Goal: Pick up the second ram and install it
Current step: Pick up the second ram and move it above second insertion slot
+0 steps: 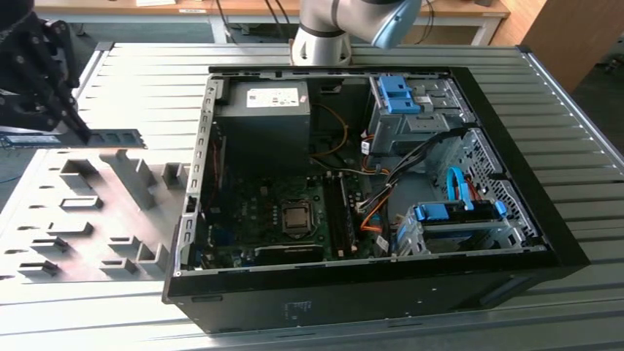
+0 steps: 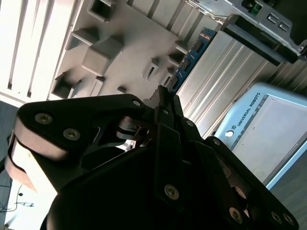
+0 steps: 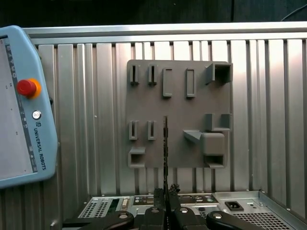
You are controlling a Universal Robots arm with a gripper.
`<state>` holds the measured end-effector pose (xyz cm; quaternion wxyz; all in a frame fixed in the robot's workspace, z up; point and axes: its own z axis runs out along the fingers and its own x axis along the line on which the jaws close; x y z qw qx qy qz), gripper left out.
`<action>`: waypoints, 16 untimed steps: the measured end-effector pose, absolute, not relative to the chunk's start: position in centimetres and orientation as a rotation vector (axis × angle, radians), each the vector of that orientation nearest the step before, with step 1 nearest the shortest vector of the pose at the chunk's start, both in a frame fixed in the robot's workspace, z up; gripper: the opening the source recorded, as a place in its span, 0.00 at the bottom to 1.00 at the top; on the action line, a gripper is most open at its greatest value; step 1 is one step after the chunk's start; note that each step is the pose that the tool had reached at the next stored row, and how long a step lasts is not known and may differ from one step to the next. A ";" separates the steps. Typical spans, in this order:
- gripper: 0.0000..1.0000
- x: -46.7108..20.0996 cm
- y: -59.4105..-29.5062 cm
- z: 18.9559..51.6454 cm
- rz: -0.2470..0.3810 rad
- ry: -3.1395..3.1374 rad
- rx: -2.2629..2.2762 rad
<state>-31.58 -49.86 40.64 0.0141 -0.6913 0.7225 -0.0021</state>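
In the exterior view my black gripper (image 1: 78,134) hangs at the far left, above the grey fixture plate (image 1: 58,248), shut on the second ram (image 1: 115,138). The ram is a slim dark green stick held level, jutting out to both sides of the fingers. The first wrist view shows it edge-on as a thin dark line (image 3: 165,148) rising from my gripper (image 3: 165,192) over the plate (image 3: 192,110). In the second wrist view a bluish board strip (image 2: 193,56) reaches out from my closed gripper (image 2: 163,96).
An open computer case (image 1: 546,241) lies on the ribbed metal table, to the exterior view's right of the plate. Its motherboard carries long black slots (image 1: 337,213) beside the processor socket (image 1: 294,216). A teach pendant (image 3: 19,110) rests on the table. The arm's base (image 1: 322,36) stands behind the case.
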 end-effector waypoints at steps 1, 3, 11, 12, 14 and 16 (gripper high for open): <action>0.14 -31.3 -49.9 40.6 -0.006 2.250 -2.152; 0.14 -30.7 -49.9 40.6 -0.006 2.250 -2.153; 0.14 -28.7 -49.9 40.6 -0.006 2.250 -2.153; 0.14 -28.5 -49.9 40.6 -0.006 2.250 -2.153; 0.14 -28.0 -49.9 40.6 -0.006 2.250 -2.153; 0.14 -27.5 -49.9 40.6 -0.006 2.250 -2.153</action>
